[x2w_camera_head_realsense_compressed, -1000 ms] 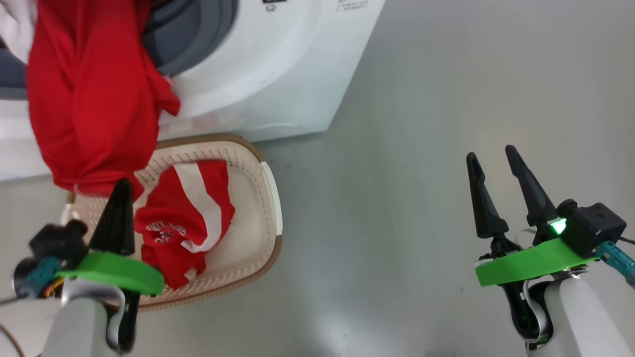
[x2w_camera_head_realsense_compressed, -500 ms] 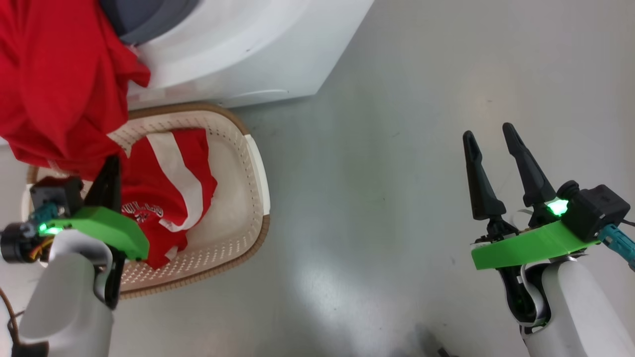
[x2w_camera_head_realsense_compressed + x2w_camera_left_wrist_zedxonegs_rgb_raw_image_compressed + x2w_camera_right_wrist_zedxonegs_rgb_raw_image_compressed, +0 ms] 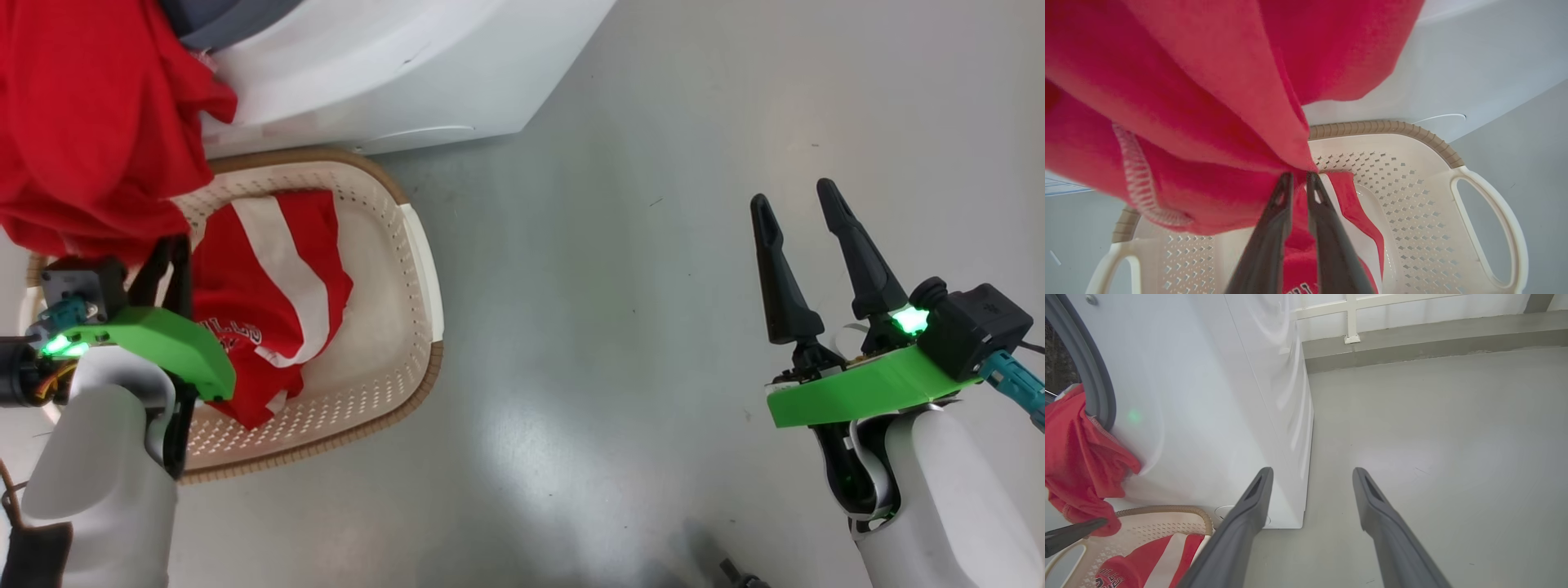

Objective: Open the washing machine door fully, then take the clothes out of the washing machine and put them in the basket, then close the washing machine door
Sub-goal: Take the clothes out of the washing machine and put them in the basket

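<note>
Head view: a red garment (image 3: 90, 122) trailed from the washing machine (image 3: 392, 65) to the left gripper (image 3: 167, 253), over the basket (image 3: 424, 278) (a striped jersey (image 3: 269, 278) lay inside). Left wrist view: its fingertips (image 3: 1284, 192) pinched the garment. Right wrist view: the right gripper (image 3: 1312, 471) stood apart, empty, above the floor (image 3: 1433, 416).

- The left gripper (image 3: 1299, 176) and right gripper (image 3: 792, 193) have long, tapered matte-black fingers (image 3: 780, 278).
- Each has a bright green plate (image 3: 849, 396) with a glowing green lamp (image 3: 908, 320).
- At the right plate's 2 o'clock: black block (image 3: 976, 331), teal plug (image 3: 1012, 385).
- Pale grey-white forearms (image 3: 939, 506).
</note>
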Controlling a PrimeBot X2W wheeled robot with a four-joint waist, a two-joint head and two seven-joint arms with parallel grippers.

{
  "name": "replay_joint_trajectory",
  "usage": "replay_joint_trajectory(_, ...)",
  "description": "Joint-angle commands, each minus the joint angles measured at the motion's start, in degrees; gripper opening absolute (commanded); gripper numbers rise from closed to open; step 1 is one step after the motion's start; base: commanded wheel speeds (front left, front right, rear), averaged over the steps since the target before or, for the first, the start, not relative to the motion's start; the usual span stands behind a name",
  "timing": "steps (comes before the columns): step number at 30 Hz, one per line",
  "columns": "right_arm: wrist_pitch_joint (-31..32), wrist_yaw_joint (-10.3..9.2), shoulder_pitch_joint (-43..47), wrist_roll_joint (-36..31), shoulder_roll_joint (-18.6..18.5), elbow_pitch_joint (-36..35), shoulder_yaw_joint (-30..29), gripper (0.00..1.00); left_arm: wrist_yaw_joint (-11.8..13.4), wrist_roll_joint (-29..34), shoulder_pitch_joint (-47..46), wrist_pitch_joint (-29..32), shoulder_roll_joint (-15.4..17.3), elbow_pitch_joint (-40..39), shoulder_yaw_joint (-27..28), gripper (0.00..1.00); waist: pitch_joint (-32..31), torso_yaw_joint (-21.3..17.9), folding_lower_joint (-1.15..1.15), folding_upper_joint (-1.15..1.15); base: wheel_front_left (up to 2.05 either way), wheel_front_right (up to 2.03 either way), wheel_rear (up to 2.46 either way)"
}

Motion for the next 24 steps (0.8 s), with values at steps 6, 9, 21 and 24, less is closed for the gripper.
replay_joint_trajectory(6, -0.37, 0.36, 0.15, -0.22, 0.08, -1.00, 0.72, 1.00, -0.31, -1.36, 1.42, -0.29, 1.74, -3.56, 0.35, 1.00, -0.58, 0.80, 0.00, 0.00, 0.00, 0.00, 0.00)
replay_joint_trajectory(9, -0.37, 0.36, 0.27, -0.53, 0.08, -1.00, 0.36, 1.00, -0.31, -2.48, 2.89, -0.29, 1.53, -6.80, 0.22, 1.00, -0.95, 1.30, 0.00, 0.00, 0.00, 0.00, 0.00)
replay_joint_trajectory(21, -0.37, 0.36, 0.74, -1.48, 0.08, -0.97, -0.48, 1.00, -0.31, -4.67, 9.93, -0.29, 0.45, -20.85, 2.67, 1.00, -2.36, 3.38, 0.00, 0.00, 0.00, 0.00, 0.00)
replay_joint_trajectory(24, -0.37, 0.36, 0.84, -1.60, 0.08, -0.96, -0.51, 1.00, -0.31, -4.42, 11.38, -0.29, 0.28, -23.85, 3.46, 1.00, -2.61, 3.63, 0.00, 0.00, 0.00, 0.00, 0.00)
